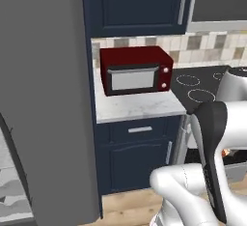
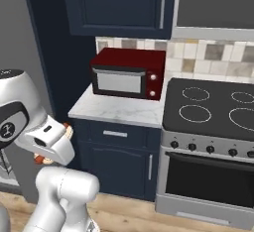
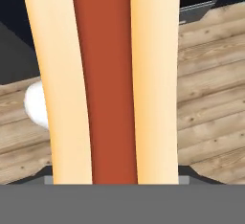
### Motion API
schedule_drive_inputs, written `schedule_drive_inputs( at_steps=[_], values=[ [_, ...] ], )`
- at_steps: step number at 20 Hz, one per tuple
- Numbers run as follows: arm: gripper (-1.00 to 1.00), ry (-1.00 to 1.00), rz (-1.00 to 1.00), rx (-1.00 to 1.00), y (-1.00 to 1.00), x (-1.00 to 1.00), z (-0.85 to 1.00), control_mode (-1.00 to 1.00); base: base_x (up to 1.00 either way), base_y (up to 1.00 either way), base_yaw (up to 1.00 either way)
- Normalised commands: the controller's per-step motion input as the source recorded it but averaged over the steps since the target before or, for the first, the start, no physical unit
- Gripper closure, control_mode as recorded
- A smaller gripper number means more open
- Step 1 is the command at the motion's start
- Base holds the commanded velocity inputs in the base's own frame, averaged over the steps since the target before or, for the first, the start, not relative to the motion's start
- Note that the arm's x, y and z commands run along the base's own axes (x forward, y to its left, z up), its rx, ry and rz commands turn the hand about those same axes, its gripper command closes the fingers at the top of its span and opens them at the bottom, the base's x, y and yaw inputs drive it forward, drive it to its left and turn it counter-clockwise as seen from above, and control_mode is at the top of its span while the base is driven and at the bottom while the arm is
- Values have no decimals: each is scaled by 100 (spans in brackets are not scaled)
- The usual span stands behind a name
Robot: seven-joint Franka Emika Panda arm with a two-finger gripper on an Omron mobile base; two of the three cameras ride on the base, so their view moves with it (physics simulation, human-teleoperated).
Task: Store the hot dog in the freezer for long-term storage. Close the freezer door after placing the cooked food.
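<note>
Hot dog clenched in gripper, filling hand view from 12 to 6 o'clock, tan bun halves flanking the red-orange sausage; held lengthwise, probably so the bun stays pinched for carrying. Wood floor seen beyond it, so hand pointed down, load carried low. In right base view, orange bits of hot dog peeked from behind the white hand at 9 o'clock. Freezer door stood open at 9 o'clock in left base view, pale shelves showing at 7 o'clock, left ajar to receive the food. Red microwave on counter, untouched. Judged mid-transport; placing and closing not yet done.
</note>
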Motion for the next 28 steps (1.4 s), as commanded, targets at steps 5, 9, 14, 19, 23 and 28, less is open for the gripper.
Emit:
schedule_drive_inputs(
  at_steps=[5, 9, 14, 19, 23, 28],
  values=[
    [100, 0, 0, 0, 0, 0, 0, 100, -66, 41, 21],
    [100, 0, 0, 0, 0, 0, 0, 100, -21, 55, 35],
    [100, 0, 0, 0, 0, 0, 0, 100, 7, 60, 36],
    [100, 0, 0, 0, 0, 0, 0, 100, 20, 79, 41],
    [100, 0, 0, 0, 0, 0, 0, 100, 56, 75, 40],
    [100, 0, 0, 0, 0, 0, 0, 100, 52, 41, 18]
  ],
)
